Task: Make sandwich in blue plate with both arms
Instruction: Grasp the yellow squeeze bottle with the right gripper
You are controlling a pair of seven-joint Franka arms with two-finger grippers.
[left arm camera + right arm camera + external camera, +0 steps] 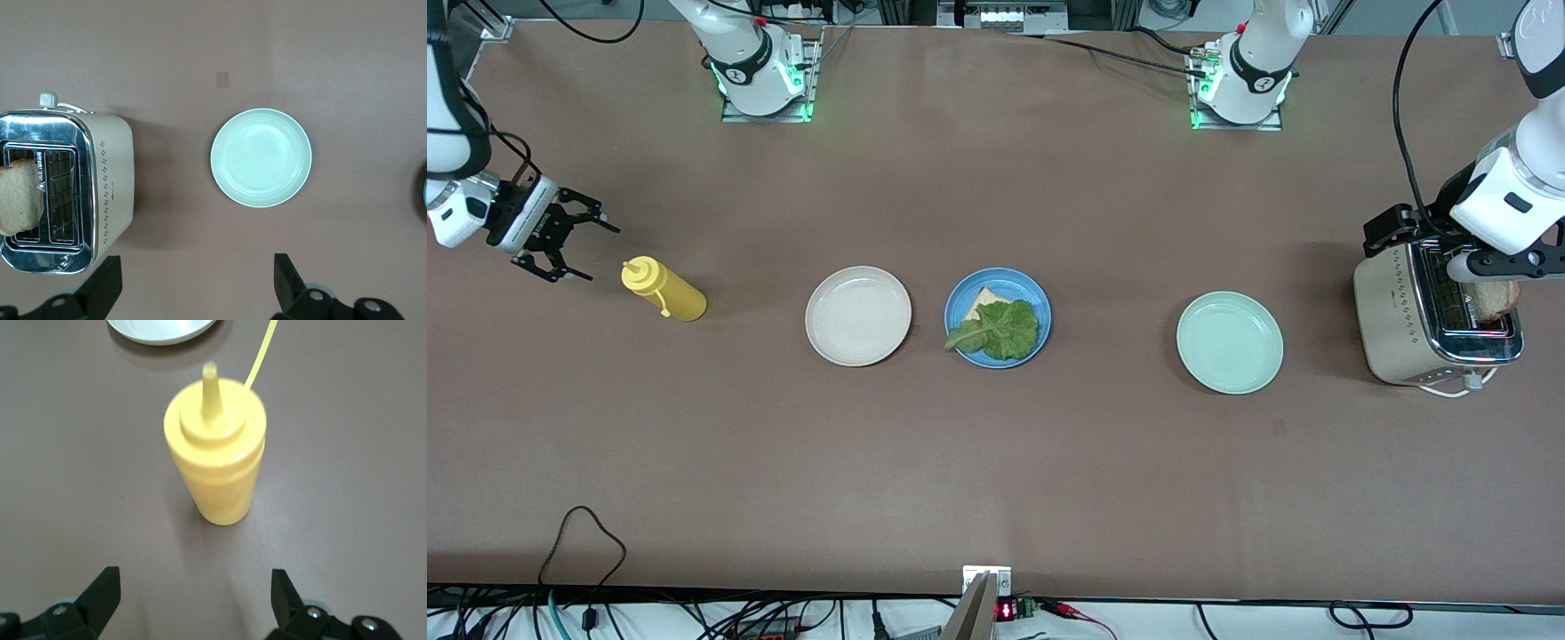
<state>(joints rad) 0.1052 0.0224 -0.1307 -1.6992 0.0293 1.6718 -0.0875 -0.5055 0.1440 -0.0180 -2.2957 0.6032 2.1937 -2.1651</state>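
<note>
- Blue plate (998, 317), mid-table: bread slice (983, 303) under lettuce leaf (996, 330); well apart from both grippers.
- Left gripper (197, 288) spread, apparently over toaster (1436, 316).
- Right gripper (574, 248) spread, near yellow bottle (663, 289).

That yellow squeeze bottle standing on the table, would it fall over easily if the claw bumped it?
Probably yes. The yellow bottle stands upright, tall and narrow, so a nudge near its cap would likely tip it, and being round it might then roll. It looks like soft plastic, so it may give a little when squeezed. The right gripper hangs open beside it, not touching.
</note>
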